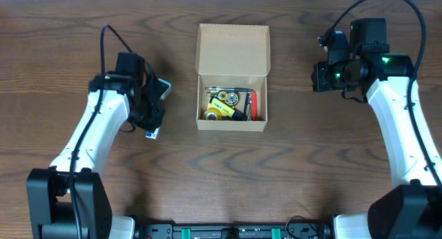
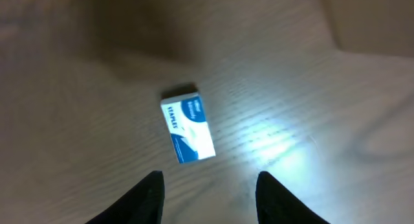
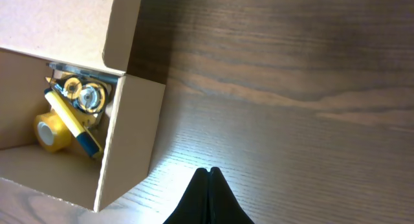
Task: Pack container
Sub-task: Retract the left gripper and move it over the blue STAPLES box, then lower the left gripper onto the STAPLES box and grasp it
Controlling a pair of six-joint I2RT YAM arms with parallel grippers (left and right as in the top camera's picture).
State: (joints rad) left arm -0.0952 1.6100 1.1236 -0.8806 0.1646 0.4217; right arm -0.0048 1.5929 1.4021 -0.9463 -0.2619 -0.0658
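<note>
The tan cardboard container [image 1: 232, 118] stands at the table's middle with its flap lid open toward the back. Inside lie a yellow tape roll [image 1: 219, 109], a red item [image 1: 253, 104] and other small stationery. It also shows in the right wrist view [image 3: 132, 140]. A small blue and white staples box [image 2: 187, 130] lies flat on the table, just ahead of my open, empty left gripper [image 2: 208, 188]. In the overhead view it peeks out under the left gripper [image 1: 148, 115] as a blue corner [image 1: 151, 134]. My right gripper [image 3: 209, 185] is shut and empty, to the right of the container.
The wooden table [image 1: 297, 170] extends all around the container. A pale object [image 1: 164, 88] sits against the left wrist's far side. The right arm [image 1: 397, 108] reaches along the right side.
</note>
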